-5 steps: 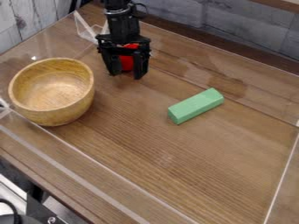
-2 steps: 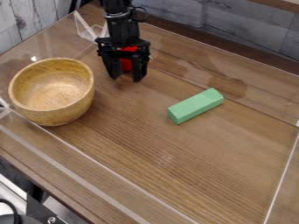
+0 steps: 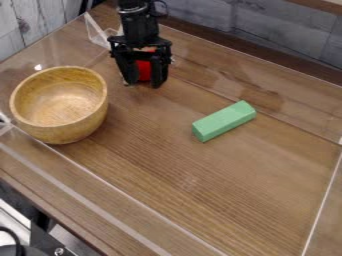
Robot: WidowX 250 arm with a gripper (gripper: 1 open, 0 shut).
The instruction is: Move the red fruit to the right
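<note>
The red fruit [image 3: 139, 69] shows as a glossy red patch between the black fingers of my gripper [image 3: 140, 72], at the back left of the wooden table. The gripper points straight down and is shut on the fruit, whose lower part and green cap are hidden by the fingers. Whether the fruit touches the table I cannot tell.
A wooden bowl [image 3: 58, 103] stands just left of and in front of the gripper. To the right, at mid-table, a green rectangular block [image 3: 223, 121] lies at an angle. A clear plastic wall [image 3: 321, 215] rims the table, and behind it runs a grey plank wall.
The gripper dipped slightly and has now risen a little toward the back, with the red patch staying between its fingers. Bowl and green block have not moved.
</note>
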